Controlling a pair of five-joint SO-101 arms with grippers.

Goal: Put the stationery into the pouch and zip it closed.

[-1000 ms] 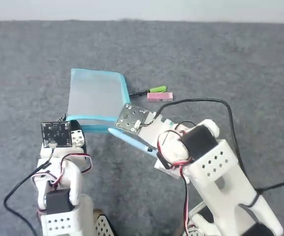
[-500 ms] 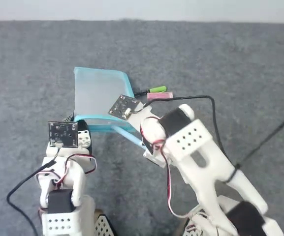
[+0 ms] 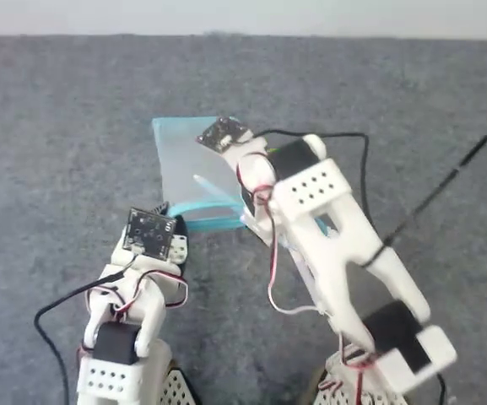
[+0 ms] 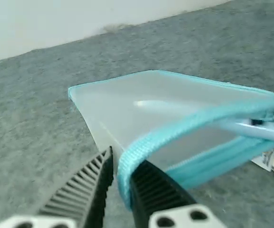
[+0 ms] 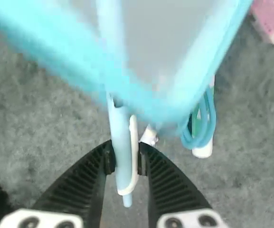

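Pen-insertion step: left gripper (image 4: 120, 167) clamps the pouch (image 4: 151, 104) by its rim on the table (image 3: 57, 101), right gripper (image 5: 126, 150) clamps a light-blue pen (image 5: 120, 124) partly inside the mouth; next move likely needs pushing deeper, then letting go.

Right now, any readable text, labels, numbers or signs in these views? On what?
No text can be read.
White tab by the pouch's open edge: dark marks, too blurred to read.
Pouch, light-blue pen, pink eraser: no print visible.
Circuit board on an arm's wrist: any markings too small to read.
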